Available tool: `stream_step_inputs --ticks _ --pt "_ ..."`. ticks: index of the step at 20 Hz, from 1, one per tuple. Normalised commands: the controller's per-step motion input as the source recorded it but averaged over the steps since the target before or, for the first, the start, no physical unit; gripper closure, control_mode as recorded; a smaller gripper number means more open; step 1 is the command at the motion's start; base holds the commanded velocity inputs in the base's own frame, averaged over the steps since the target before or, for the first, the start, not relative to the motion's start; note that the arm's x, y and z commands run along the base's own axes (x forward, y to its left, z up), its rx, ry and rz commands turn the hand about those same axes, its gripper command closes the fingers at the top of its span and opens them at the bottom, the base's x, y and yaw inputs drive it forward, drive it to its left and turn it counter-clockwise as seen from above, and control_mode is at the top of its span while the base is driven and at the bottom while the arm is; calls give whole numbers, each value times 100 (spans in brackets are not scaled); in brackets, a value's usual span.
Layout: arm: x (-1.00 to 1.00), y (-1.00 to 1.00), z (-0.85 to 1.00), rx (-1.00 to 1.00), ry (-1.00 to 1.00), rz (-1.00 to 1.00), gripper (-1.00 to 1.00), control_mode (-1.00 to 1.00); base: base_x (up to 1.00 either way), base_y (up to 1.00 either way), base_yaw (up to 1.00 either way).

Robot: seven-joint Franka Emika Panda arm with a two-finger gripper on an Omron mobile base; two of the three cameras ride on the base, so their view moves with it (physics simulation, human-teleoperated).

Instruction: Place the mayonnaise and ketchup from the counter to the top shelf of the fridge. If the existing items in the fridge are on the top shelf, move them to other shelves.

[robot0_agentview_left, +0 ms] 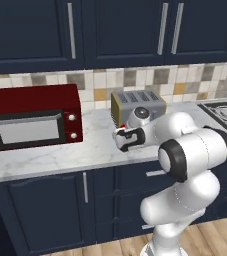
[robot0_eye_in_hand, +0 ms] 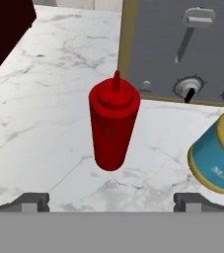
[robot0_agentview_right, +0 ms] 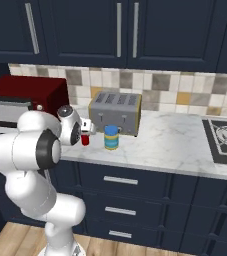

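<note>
**Ketchup lined up for the grasp**

The gripper (robot0_eye_in_hand: 111, 201) is held wide open and empty above the counter (robot0_eye_in_hand: 44, 123), with the ketchup (robot0_eye_in_hand: 112, 126) centred ahead between the fingertips. The bottle stands upright in front of the toaster (robot0_eye_in_hand: 182, 49), and the mayonnaise (robot0_agentview_right: 111, 137) stands just beside it. The approach is best kept straight, the jaws closed around the red body below the cap, and the jar left untouched. On the jar's teal band only the letters "MAY" can be read.
</note>
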Motion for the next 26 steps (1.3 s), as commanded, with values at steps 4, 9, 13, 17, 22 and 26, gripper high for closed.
stream_step_inputs --ticks 4,9,13,17,22,26 --pt "14 0 -8 0 -1 0 -100 -100 0 0 0" --pt "16 0 -11 0 0 0 -100 -100 0 0 0" --pt "15 0 -9 0 -1 0 -100 -100 0 0 0" --pt "20 0 -9 0 0 0 -100 -100 0 0 0" --pt "20 0 -8 0 -2 0 -100 -100 0 0 0" --pt "20 0 -8 0 -2 0 -100 -100 0 0 0"
